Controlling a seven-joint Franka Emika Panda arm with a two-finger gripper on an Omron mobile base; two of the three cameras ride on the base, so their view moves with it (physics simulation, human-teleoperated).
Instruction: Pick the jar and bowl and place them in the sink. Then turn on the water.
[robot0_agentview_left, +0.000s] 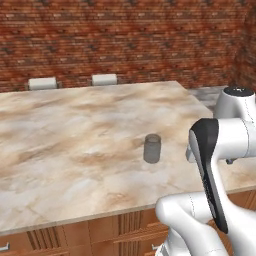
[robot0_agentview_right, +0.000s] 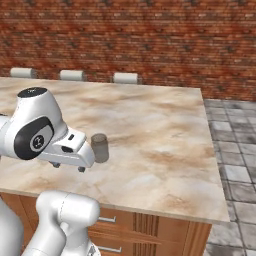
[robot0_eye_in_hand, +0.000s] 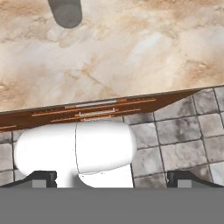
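We face a marbled counter (robot0_agentview_left: 75, 145) before a brick wall. From the left base view, the jar (robot0_agentview_left: 152, 148) stands upright, back from the counter's near edge towards its right side. From the right base view, the jar sits just past the hand. In the hand view, our gripper (robot0_eye_in_hand: 111, 179) is spread wide and empty, above the floor off the near edge; the jar lies ahead, towards the upper left.

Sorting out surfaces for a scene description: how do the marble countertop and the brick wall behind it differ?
The countertop lies flat; the brick wall stands upright. The countertop is pale beige with smooth veining; the brick wall is dark red with mortar lines. The countertop carries the jar; nothing hangs on the brick wall. Both are mottled, warm-toned.
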